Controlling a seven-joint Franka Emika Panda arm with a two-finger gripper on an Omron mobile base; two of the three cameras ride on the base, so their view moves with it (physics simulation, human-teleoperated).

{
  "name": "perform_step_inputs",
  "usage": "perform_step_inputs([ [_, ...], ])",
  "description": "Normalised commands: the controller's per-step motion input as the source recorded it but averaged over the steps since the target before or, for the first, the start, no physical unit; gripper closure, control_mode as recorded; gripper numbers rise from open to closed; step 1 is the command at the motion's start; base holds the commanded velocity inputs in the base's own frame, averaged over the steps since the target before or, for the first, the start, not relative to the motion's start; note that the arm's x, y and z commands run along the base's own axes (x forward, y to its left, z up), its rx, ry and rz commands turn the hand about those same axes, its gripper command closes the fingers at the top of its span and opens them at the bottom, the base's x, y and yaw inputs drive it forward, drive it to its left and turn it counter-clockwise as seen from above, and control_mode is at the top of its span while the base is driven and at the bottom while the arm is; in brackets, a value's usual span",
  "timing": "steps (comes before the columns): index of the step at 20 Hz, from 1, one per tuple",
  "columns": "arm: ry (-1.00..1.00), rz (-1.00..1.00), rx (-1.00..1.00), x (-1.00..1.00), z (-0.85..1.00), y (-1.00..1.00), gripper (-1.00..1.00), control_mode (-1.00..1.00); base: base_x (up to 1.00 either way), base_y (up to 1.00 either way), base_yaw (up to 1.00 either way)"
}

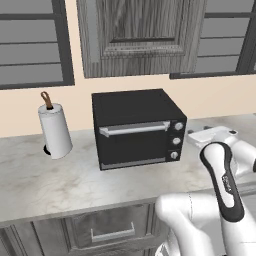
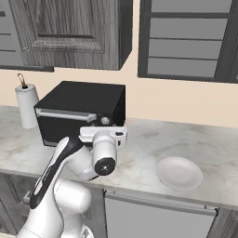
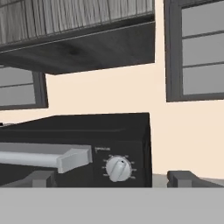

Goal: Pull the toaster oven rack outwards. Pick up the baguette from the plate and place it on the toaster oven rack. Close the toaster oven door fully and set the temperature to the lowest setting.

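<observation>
A paper towel roll (image 1: 55,131) stands near the counter's (image 1: 50,180) back left. To its right the toaster oven (image 1: 137,127) sits at the back, its door (image 1: 135,142) shut and the silver handle (image 1: 134,129) running left-right across the top. The gripper (image 3: 111,177), fingers spread wide and holding nothing, hovers just in front of the oven's right side, facing the top knob (image 3: 118,168); the handle lies to its left. The plate (image 2: 179,173) rests toward the counter's front right, apparently bare.
</observation>
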Motion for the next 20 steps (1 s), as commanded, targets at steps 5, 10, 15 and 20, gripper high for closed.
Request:
perform_step_inputs([
  [5, 0.0, 0.0, 0.0, -0.26, -0.17, 0.57, -1.0, -1.0, 0.0, 0.0, 0.0],
  [10, 0.0, 0.0, 0.03, -0.06, -0.11, 0.22, -1.0, -1.0, 0.0, 0.0, 0.0],
  [15, 0.05, -0.07, 0.05, -0.66, 0.03, -0.03, -1.0, -1.0, 0.0, 0.0, 0.0],
  [20, 0.48, -0.17, 0.02, -0.8, 0.75, -0.1, -1.0, -1.0, 0.0, 0.0, 0.0],
])
